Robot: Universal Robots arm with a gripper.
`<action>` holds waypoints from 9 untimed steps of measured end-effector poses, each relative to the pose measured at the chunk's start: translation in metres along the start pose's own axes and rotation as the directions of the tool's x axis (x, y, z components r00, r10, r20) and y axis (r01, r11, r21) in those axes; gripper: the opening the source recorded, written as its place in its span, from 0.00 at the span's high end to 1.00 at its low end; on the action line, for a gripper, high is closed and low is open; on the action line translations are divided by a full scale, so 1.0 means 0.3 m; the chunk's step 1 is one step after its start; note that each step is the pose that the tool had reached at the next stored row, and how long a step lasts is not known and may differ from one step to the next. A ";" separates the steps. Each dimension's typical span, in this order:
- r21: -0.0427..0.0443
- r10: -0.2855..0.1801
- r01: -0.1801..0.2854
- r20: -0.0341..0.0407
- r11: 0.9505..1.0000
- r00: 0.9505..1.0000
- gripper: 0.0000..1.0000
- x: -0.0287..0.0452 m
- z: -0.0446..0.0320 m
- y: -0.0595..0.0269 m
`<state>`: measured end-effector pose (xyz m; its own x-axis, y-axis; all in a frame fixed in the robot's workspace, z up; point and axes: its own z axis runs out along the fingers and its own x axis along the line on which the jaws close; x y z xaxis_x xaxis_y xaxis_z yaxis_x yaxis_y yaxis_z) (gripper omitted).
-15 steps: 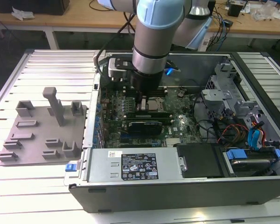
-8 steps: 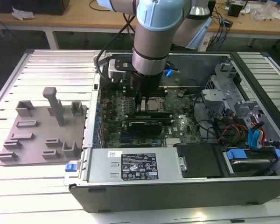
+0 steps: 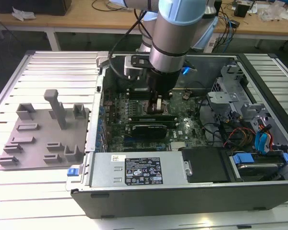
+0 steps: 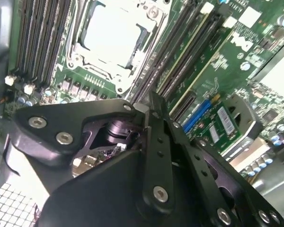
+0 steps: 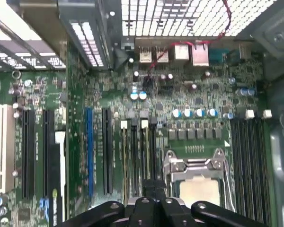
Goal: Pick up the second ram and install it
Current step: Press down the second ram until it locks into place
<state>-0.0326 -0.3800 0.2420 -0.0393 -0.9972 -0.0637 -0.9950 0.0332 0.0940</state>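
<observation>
The pincer (image 3: 159, 106) is reaching straight down into the open computer case (image 3: 134, 191), hanging over the memory slots (image 5: 135, 156) just beside the processor socket (image 5: 199, 182) on the green board (image 3: 182, 127); whether its jaws are apart, together or clamped on something I cannot tell. A ram stick (image 3: 151, 116) is lying in the slots directly beneath the pincer, its long axis running along the case's front wall, parallel to the black card (image 3: 146, 129) nearer that wall; whether this is the second ram I cannot say. The grey holder tray (image 3: 43, 139) is sitting well apart, on the tabletop (image 3: 62, 67) toward the exterior view's left edge.
</observation>
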 end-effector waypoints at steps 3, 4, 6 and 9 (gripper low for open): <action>0.000 0.000 0.000 0.000 1.000 1.000 0.92 -0.005 -0.080 0.003; 0.000 0.000 0.000 0.000 1.000 1.000 0.92 -0.006 -0.093 0.004; 0.000 0.000 0.000 0.001 1.000 1.000 0.92 -0.007 -0.099 0.005; 0.000 0.000 0.000 0.001 1.000 1.000 0.92 -0.007 -0.100 0.005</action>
<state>-0.0312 -0.3800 0.2720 -0.0393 -0.9971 -0.0645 -0.9950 0.0331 0.0942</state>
